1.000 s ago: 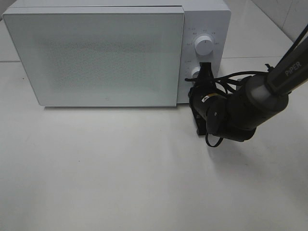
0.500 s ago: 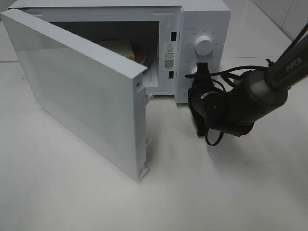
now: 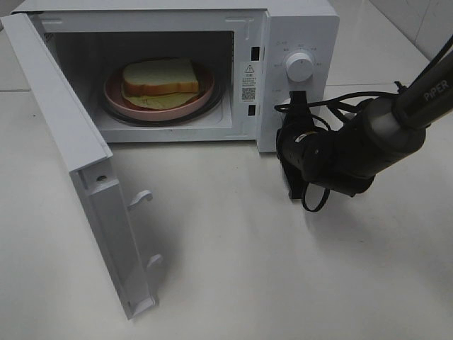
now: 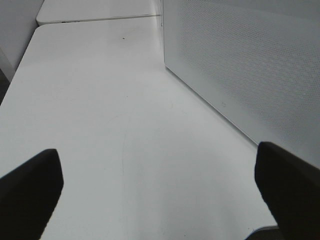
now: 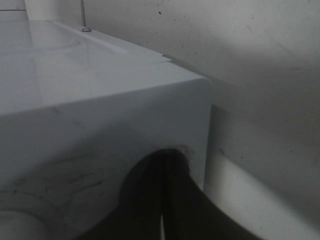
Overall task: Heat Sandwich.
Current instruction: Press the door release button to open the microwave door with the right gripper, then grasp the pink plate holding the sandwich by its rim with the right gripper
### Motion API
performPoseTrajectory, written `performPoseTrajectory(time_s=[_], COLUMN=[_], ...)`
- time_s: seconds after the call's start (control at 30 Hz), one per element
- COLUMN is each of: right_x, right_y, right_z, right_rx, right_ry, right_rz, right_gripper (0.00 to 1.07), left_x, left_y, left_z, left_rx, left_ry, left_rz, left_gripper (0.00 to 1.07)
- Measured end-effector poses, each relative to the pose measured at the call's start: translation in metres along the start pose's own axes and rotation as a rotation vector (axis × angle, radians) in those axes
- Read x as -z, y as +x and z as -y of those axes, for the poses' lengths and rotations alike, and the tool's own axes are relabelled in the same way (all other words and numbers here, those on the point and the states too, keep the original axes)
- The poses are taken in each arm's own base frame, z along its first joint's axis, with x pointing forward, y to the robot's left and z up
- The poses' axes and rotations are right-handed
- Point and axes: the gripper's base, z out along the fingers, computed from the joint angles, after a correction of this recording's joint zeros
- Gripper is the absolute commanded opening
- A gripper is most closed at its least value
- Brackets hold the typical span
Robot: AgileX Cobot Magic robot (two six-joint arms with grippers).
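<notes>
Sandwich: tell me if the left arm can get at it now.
Probably, but not straight. The sandwich lies on the pink plate in the microwave, yet the open door seems to stand between it and the left gripper, which would have to go round.

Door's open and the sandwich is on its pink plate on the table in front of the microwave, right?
No. The door is open and the sandwich is on its pink plate, but inside the microwave, not on the table; the exterior high view shows it.
</notes>
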Motion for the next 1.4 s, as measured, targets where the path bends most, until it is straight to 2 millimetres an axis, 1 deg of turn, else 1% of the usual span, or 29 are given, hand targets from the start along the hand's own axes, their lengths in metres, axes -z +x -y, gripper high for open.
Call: performPoseTrajectory(time_s=[0.13, 0.3, 0.7, 0.8, 0.87, 0.93, 0.97, 1.03, 1.17, 1.2, 1.27, 1.3, 1.4], right_x=[0.002, 0.006, 0.031, 0.040, 0.042, 0.048, 0.055, 0.058, 0.078, 0.078, 0.087, 0.095, 0.102], right_y=[-0.002, -0.005, -0.006, -0.007, -0.008, -0.009, -0.011, -0.012, -0.015, -0.015, -0.015, -0.014, -0.013], right_z=[-0.004, -0.005, -0.001, 0.002, 0.002, 0.003, 0.003, 0.002, -0.001, -0.001, -0.003, -0.007, -0.010], right_rx=[0.002, 0.040, 0.060, 0.072, 0.077, 0.088, 0.101, 0.104, 0.151, 0.151, 0.205, 0.264, 0.329], right_ry=[0.017, 0.023, -0.028, -0.012, -0.006, 0.003, 0.004, 0.005, 0.029, 0.029, 0.043, 0.054, 0.073], right_rz=[-0.013, -0.028, -0.042, -0.061, -0.066, -0.076, -0.088, -0.091, -0.141, -0.141, -0.177, -0.210, -0.241], right_gripper=[0.00, 0.00, 0.00, 0.00, 0.00, 0.00, 0.00, 0.00, 0.00, 0.00, 0.00, 0.00, 0.01], left_x=[0.000, 0.000, 0.000, 0.000, 0.000, 0.000, 0.000, 0.000, 0.000, 0.000, 0.000, 0.000, 0.000], left_y=[0.000, 0.000, 0.000, 0.000, 0.000, 0.000, 0.000, 0.000, 0.000, 0.000, 0.000, 0.000, 0.000], left_z=[0.000, 0.000, 0.000, 0.000, 0.000, 0.000, 0.000, 0.000, 0.000, 0.000, 0.000, 0.000, 0.000], left_rx=[0.000, 0.000, 0.000, 0.000, 0.000, 0.000, 0.000, 0.000, 0.000, 0.000, 0.000, 0.000, 0.000], left_ry=[0.000, 0.000, 0.000, 0.000, 0.000, 0.000, 0.000, 0.000, 0.000, 0.000, 0.000, 0.000, 0.000], left_rz=[0.000, 0.000, 0.000, 0.000, 0.000, 0.000, 0.000, 0.000, 0.000, 0.000, 0.000, 0.000, 0.000], left_gripper=[0.99, 0.99, 0.99, 0.99, 0.99, 0.99, 0.99, 0.99, 0.99, 0.99, 0.99, 0.99, 0.99])
